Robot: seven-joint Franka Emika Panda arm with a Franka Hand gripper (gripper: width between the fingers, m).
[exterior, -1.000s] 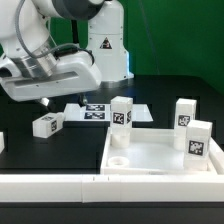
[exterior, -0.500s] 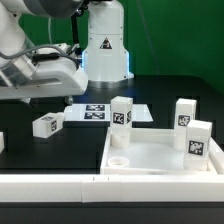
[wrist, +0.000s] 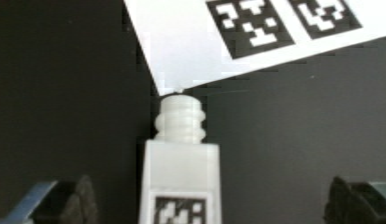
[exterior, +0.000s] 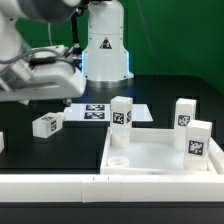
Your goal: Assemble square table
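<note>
- Exterior view: white square slab (exterior: 160, 150) with raised rim lying on the black worktop (exterior: 80, 150), toward the near right of the exterior view, round socket (exterior: 119, 160) visible in its near-left corner.
- Three tagged legs standing upright at the slab: one (exterior: 121, 113) at its far-left corner, one (exterior: 185, 112) at the far right, one (exterior: 198, 139) nearer on the right edge.
- Fourth leg (exterior: 47, 125) lying on its side on the worktop, well apart from the slab, toward the exterior view's left.
- Marker board (exterior: 100, 112) flat on the worktop, between the lying leg and the slab, farther back.
- Long white border bar (exterior: 50, 187) along the near edge.
- Another small white piece (exterior: 2, 142) cut off at the left edge; cannot tell what it is.
- Arm (exterior: 40, 75) blurred, hanging low over the left part of the scene, above the lying leg; pincer itself hard to make out here.
- Wrist view: lying leg (wrist: 183, 160) seen from above, ribbed peg end pointing at a corner of the marker board (wrist: 243, 40) and almost touching it.
- Tag on the leg's upper face, partly cut by the frame.
- Pincer (wrist: 208, 200) spread wide, dark fingertips (wrist: 39, 200) standing on either side of the leg, clear of it, pinching nothing.
</note>
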